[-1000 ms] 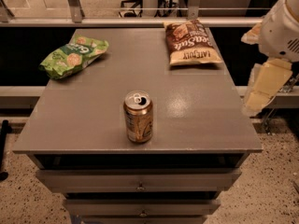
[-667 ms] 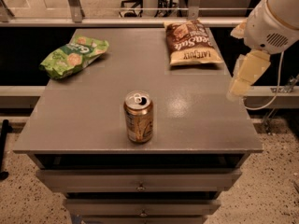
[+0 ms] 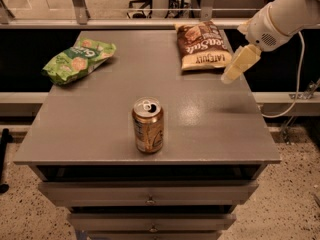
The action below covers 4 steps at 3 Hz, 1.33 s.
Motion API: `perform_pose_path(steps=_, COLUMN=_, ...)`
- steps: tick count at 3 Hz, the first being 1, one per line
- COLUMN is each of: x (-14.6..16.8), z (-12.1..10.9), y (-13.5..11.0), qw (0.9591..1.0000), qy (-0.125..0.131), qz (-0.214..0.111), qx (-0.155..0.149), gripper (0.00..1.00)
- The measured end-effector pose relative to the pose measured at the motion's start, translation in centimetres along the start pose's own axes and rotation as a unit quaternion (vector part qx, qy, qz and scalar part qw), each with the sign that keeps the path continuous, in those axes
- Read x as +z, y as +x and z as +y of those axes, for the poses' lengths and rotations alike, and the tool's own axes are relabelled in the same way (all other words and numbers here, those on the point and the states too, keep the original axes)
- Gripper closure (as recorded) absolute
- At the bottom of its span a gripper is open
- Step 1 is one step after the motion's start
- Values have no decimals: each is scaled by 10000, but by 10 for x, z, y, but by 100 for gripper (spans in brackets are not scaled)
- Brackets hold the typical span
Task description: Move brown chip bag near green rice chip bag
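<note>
Far-left rear of bench [image 3: 210, 129]: green rice chip bag [image 3: 77, 60], lying flat, slewed, near the left edge. Centre front: 1 gold can [image 3: 148, 125], upright, tab end up, well apart from both bags. Right rear: brown chip bag [image 3: 202, 45], flat, face up, dark end toward the back rail, cream end toward the front, close to the right edge. So the 2 bags sit at opposite rear corners and the task is not yet begun. Far right: gripper [image 3: 231, 74] on the white arm, angled down and leftward, tip just beside the bag's front right corner and seemingly raised off the bench. Step in hand, as judged: the reach-in for the grasp. To do it well, bring the tip over the middle of the bag rather than its corner, come down square, and pinch a crinkled fold of the foil, since a flat bag gives little to bite and may skid toward the edge. Carry leftward along the rear of the bench, clear of the can. Jaws: hold nothing; contact with the bag not evident; how wide they stand cannot be told from this angle.
</note>
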<state>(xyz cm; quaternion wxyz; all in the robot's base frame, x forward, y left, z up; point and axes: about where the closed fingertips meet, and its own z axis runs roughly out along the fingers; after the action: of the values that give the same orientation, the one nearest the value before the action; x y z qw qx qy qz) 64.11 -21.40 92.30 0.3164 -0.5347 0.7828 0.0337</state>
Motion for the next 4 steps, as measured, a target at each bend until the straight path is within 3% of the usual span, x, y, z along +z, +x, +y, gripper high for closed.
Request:
perform_pose_path(steps=1, x=28, z=-23, y=-3, qw=9991, qy=76, qz=-336, qx=249, gripper=0)
perform_pose_path(steps=3, x=96, z=-61, y=-11, qw=9903, qy=212, qz=-897, qx=1040, gripper=3)
perform_pose_path(steps=4, x=106, z=-70, y=-16, qw=9875, qy=278, qz=-1024, qx=1163, gripper=26)
